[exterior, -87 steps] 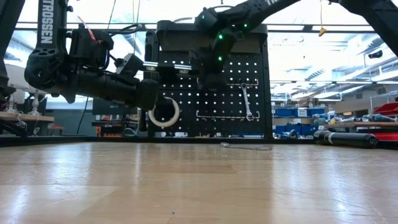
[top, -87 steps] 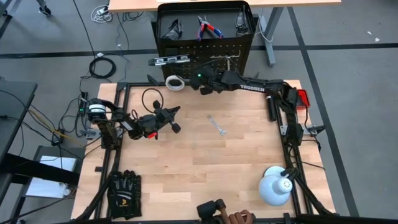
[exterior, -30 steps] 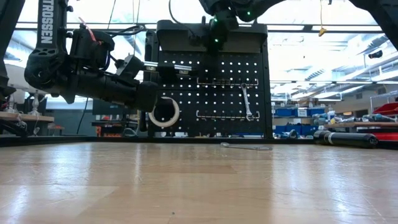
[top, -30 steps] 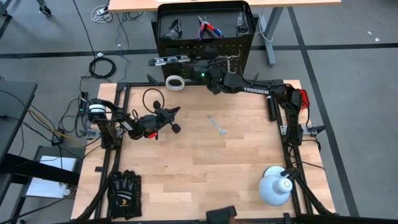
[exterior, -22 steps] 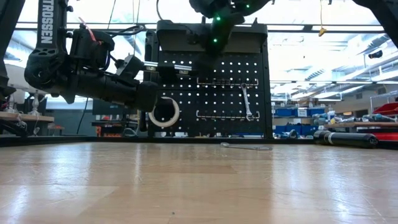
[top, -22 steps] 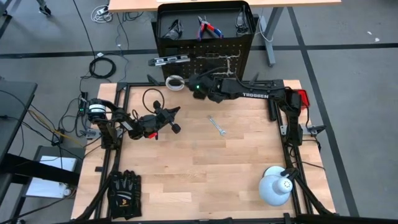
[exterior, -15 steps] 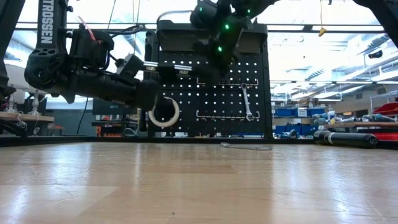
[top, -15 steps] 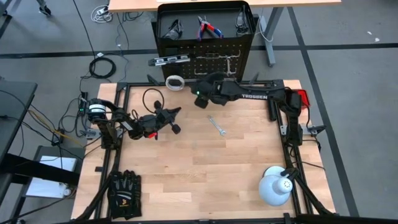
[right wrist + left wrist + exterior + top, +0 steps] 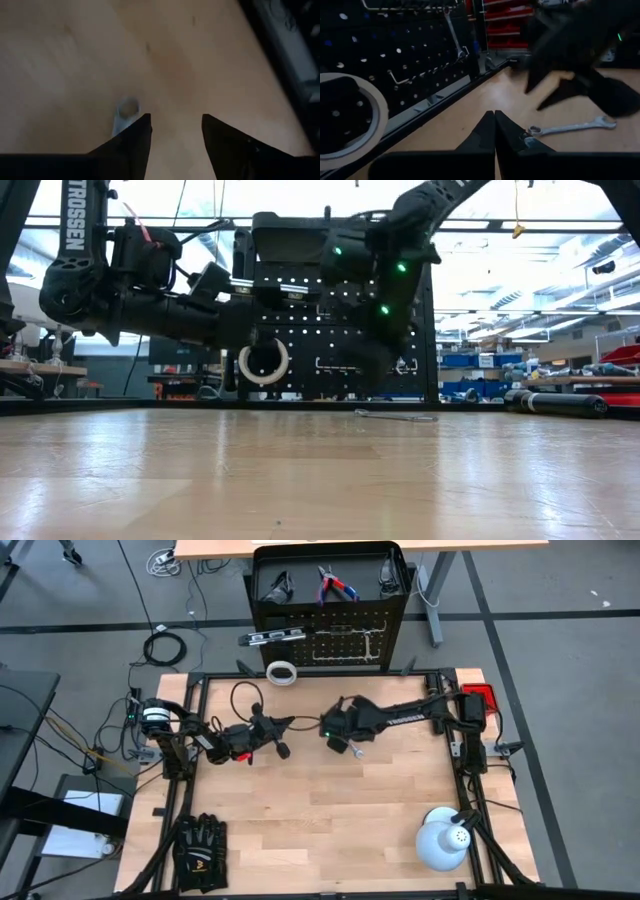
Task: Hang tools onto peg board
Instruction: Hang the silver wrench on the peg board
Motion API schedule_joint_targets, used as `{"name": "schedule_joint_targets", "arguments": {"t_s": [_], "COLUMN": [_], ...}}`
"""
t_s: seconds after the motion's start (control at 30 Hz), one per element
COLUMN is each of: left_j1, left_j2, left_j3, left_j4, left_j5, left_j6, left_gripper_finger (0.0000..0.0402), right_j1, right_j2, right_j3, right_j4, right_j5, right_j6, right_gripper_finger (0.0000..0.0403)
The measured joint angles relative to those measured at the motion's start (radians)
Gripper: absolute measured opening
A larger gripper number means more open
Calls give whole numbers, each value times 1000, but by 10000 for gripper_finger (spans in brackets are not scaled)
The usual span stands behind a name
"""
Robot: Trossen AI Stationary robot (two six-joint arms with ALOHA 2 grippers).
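Pale wood is making up the table top (image 9: pixel 320 810), and near its middle a slim silver wrench (image 9: pixel 350 747) is lying flat on the boards, its ring end showing in the right wrist view (image 9: pixel 128 107). The right gripper (image 9: pixel 337 735) is hanging directly over that wrench, pointing down at it; its two dark fingers (image 9: pixel 131 137) are standing apart with bare wood between them and the wrench's ring end just beside one fingertip, so nothing is being held.

Beyond the far edge of the table top, the upright black perforated metal peg board (image 9: pixel 345 635) is standing with its black tray-like shelf (image 9: pixel 265 575) on top. In that shelf the red-handled pliers (image 9: pixel 333 585) are lying. On the board's face a second silver wrench (image 9: pixel 454 35) is hanging from a pale hook, a white tape roll (image 9: pixel 282 672) is sitting low toward one side, and a dark slim level bar (image 9: pixel 272 636) is sticking out above the roll.

The left gripper (image 9: pixel 283 737) is waiting over the table top, to the side of the lying wrench and well apart from it, pointing toward it; its fingers (image 9: pixel 487 132) are pressed together with nothing between them.
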Motion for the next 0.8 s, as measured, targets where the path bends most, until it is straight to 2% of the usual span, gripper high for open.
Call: {"name": "schedule_joint_targets", "arguments": {"t_s": [0.17, 0.37, 0.6, 0.8], "left_j1": [0, 0, 0, 0], "left_j2": [0, 0, 0, 0], "left_j3": [0, 0, 0, 29], "left_j4": [17, 16, 15, -16], "left_j5": [-11, -33, -33, 67], "left_j6": [0, 22, 20, 23], "left_gripper_finger": [0, 0, 0, 0], "right_j1": [43, 83, 96, 103], "right_j2": [-28, -101, -254, -321], "right_j3": [-74, -180, -380, -524], "right_j4": [15, 49, 211, 402], "right_j5": [-3, -46, -205, -275], "right_j6": [89, 204, 276, 232], "right_gripper_finger": [159, 156, 160, 158]}}
